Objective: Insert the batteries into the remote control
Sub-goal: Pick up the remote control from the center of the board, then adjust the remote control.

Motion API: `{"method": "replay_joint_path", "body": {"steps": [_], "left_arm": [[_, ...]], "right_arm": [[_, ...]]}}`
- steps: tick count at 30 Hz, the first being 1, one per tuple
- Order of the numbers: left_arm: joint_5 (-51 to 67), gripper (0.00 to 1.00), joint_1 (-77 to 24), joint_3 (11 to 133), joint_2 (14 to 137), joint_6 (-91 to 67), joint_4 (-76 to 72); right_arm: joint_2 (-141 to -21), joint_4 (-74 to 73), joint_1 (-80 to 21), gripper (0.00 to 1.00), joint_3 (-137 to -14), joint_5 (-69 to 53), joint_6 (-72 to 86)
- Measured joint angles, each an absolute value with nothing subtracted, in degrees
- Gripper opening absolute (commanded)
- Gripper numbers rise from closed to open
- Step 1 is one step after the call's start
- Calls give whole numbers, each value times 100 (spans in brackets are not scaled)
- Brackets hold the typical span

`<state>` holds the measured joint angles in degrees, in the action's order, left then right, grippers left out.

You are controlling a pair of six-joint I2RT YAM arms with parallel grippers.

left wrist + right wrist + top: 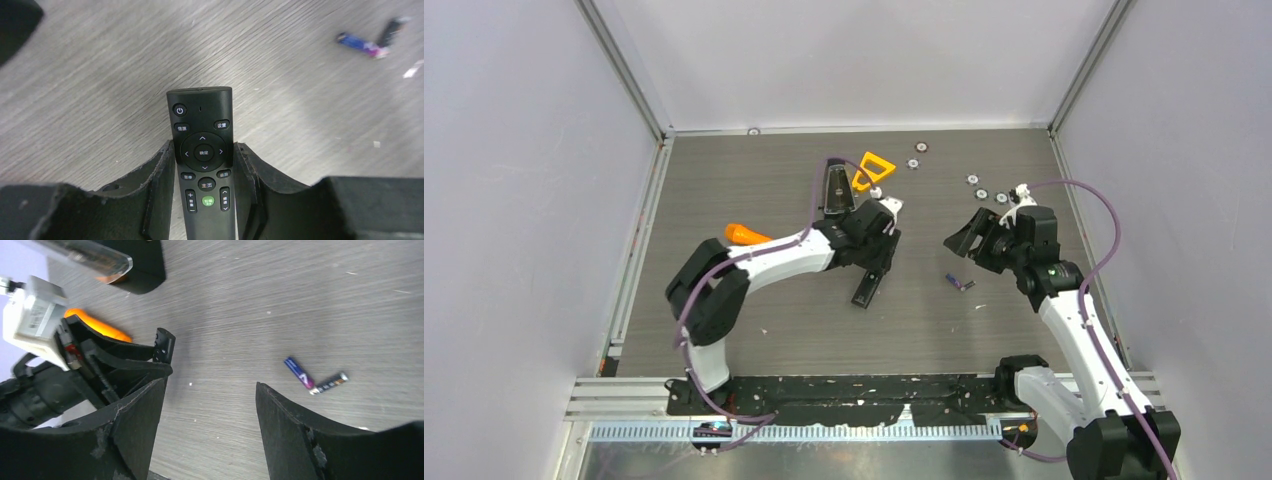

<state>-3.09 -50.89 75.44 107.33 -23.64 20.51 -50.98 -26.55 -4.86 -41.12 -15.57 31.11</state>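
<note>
left wrist: left pincer clamped on remote control sides, buttons up, likely steadying it; bay probably underneath | batteries lie touching on table, toward right edge | right pincer apart near them, seemingly for pickup

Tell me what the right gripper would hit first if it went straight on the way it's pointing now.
Probably just bare table: the open right gripper aims down between the batteries and the remote control held by the left gripper. Depth is unclear.
</note>
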Motion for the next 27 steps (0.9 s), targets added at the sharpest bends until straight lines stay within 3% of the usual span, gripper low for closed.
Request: {"method": "replay_joint_path", "body": {"steps": [4, 9, 17, 27], "left_arm": [[-193, 13, -5081, 7057, 9859, -2370, 1579], [172, 13, -4901, 6602, 8805, -2497, 1227], [1378, 15, -4010, 6263, 7260, -2978, 856], [2617, 16, -3557, 6114, 5732, -3597, 401]], "right_arm": [[-5098, -2285, -567, 75, -4066, -2147, 3072], [-5048, -1616, -941, 84, -4034, -2985, 2974], [-5041, -598, -2873, 98, -4239, -3704, 2563], [-5859, 720, -3693, 96, -4740, -3715, 2882]]}}
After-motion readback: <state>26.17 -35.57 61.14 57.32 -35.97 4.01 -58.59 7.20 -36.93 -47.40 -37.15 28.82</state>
